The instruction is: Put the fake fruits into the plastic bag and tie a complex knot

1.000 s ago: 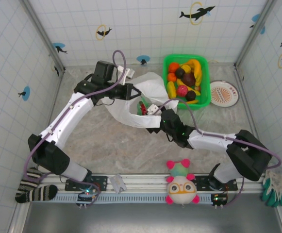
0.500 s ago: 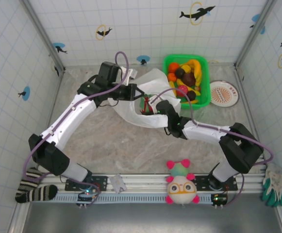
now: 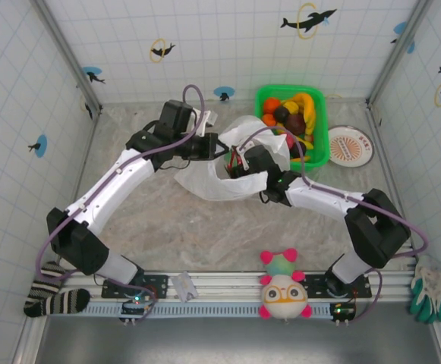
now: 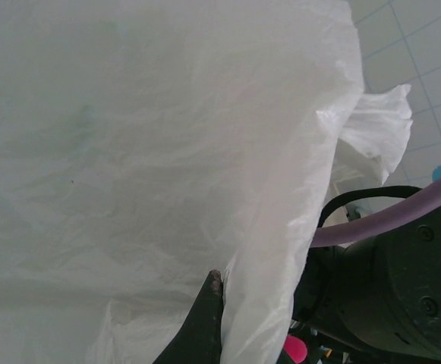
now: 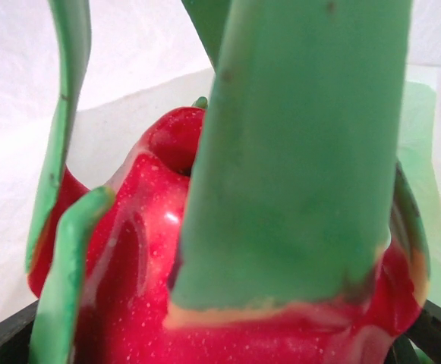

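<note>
The white plastic bag [image 3: 209, 180] lies mid-table with its mouth facing right. My left gripper [image 3: 217, 147] is shut on the bag's upper rim and holds it lifted; in the left wrist view one dark fingertip [image 4: 214, 287] presses against the bag's film [image 4: 167, 152]. My right gripper [image 3: 237, 162] sits at the bag's mouth, shut on a red dragon fruit [image 5: 129, 258] with green scales, and white bag film [image 5: 129, 61] lies behind the fruit. More fake fruits [image 3: 292, 115], among them orange, yellow bananas, dark purple and red, lie in the green basket [image 3: 320, 155].
The basket stands at the back right, just beyond the bag. A round plate [image 3: 351, 145] lies to its right. A plush toy [image 3: 283, 285] sits on the front rail between the arm bases. A striped sock [image 3: 53, 297] and a green glove [image 3: 430, 292] hang at the front corners.
My right arm has carried the dragon fruit slightly back, at the bag's mouth. My left gripper has shifted slightly right with the bag rim.
</note>
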